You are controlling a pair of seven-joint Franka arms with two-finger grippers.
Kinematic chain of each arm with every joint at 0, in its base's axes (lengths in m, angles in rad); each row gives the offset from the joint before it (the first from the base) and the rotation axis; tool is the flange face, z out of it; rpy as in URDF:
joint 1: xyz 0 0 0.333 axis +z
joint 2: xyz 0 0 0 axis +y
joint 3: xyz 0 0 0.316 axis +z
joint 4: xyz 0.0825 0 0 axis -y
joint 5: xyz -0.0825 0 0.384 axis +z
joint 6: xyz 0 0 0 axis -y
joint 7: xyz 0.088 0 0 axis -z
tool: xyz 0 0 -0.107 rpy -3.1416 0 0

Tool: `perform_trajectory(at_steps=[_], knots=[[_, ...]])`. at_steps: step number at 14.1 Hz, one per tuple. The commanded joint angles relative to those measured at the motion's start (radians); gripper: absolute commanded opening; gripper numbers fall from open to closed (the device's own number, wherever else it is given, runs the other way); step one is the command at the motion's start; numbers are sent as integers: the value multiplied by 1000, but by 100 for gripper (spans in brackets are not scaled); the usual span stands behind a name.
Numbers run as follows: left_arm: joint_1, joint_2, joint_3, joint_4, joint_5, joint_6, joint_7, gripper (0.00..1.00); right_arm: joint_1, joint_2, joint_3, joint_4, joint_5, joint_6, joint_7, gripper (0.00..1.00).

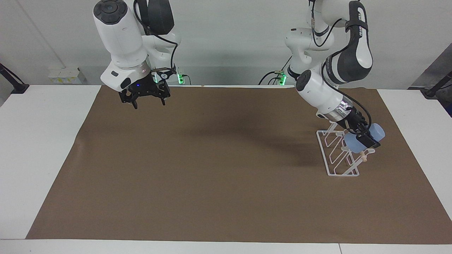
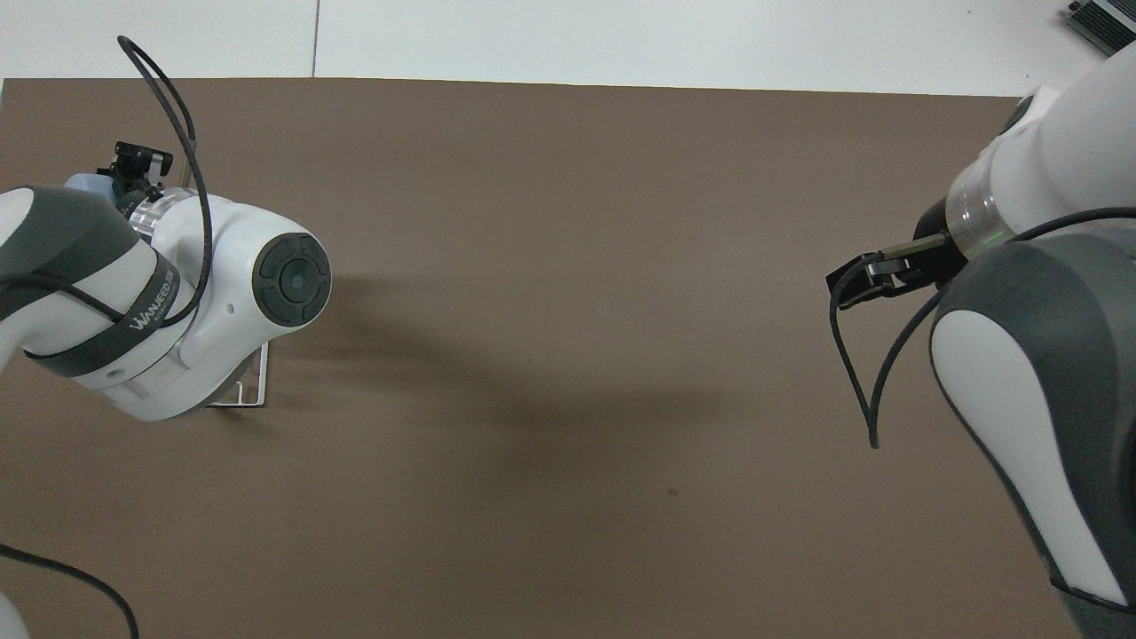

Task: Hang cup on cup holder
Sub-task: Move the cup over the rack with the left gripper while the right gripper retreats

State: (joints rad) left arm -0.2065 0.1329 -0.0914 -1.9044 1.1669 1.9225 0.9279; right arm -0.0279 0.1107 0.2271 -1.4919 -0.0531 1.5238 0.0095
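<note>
cup (image 1: pixel 362 139), a small light-blue plastic tumbler with no handle, lay tilted on its side in the air, pinched across its body by the left gripper (image 1: pixel 363 138), whose black fingers were closed on it. it hung right against the upper prongs of the cup holder (image 1: pixel 338 152), a white wire rack with looped prongs and a pale wooden rod, which stood on the brown paper mat (image 1: pixel 226 169) toward the left arm's end of the table. whether the cup's mouth was already over a prong, i could not tell; the overhead view showed only a sliver of blue under the arm.

the step in hand looked like the hanging itself. the next move probably called for sliding the open mouth down along one prong, then letting go without tipping the light rack.

the rack sat near the mat's edge, with open mat all round it. the right gripper (image 1: pixel 145 100) was moving away, fingers parted and empty, high over the mat toward the right arm's end of the table, well apart.
</note>
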Motion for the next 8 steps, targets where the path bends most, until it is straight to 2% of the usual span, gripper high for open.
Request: perform_trajectory(at_steps=[1, 3, 6, 7, 8], knots=[[-2, 2, 10, -13, 22, 13, -17, 0, 49, -32, -61, -13, 1, -11, 13, 100], [2, 1, 10, -19, 22, 29, -17, 0, 49, -40, -104, -10, 4, -13, 30, 100], [4, -1, 10, -24, 22, 32, -17, 0, 63, -74, -126, -13, 2, -46, 105, 100], [4, -1, 10, -24, 22, 30, -15, 20, 69, -91, -147, -8, 2, -51, 121, 100], [6, -3, 10, -24, 22, 30, -6, 99, 72, -101, -159, -5, 2, -50, 122, 100]])
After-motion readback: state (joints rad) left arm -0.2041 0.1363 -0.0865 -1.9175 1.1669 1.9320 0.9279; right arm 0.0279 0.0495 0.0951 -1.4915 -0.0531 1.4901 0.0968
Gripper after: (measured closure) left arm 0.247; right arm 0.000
